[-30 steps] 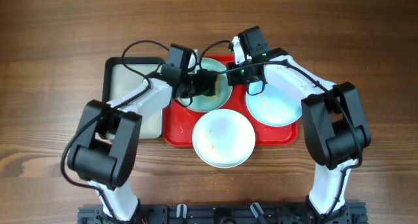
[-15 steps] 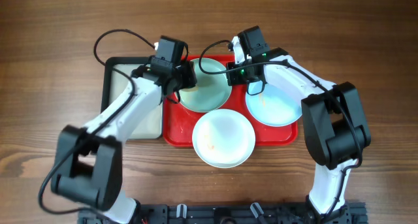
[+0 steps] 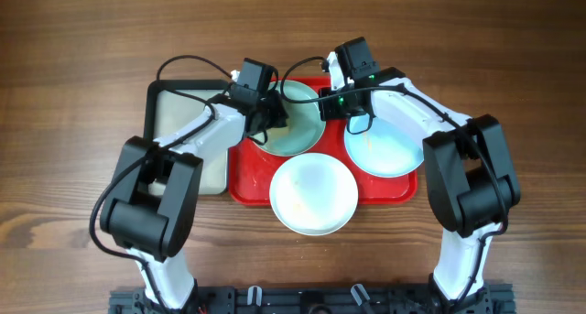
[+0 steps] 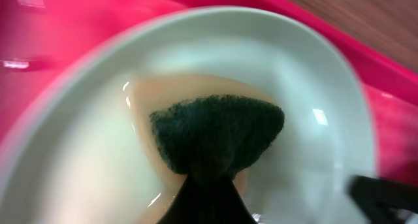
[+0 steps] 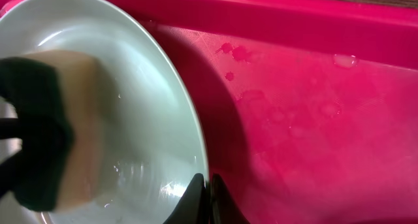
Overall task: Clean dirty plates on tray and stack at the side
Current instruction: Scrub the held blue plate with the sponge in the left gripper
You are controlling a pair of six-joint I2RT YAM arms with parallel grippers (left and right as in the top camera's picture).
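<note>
One plate (image 3: pixel 299 136): left hand (image 4: pixel 208 196) presses sponge (image 4: pixel 217 136) down, right hand (image 5: pixel 205 199) pinches rim.

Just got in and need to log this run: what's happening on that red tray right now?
The left claw presses a sponge into the pale green plate at the back of the red tray, while the right claw pinches that plate's rim, apparently steadying it. A pale blue plate and a white plate with orange smudges wait on the tray; no plate is stacked aside yet.
</note>
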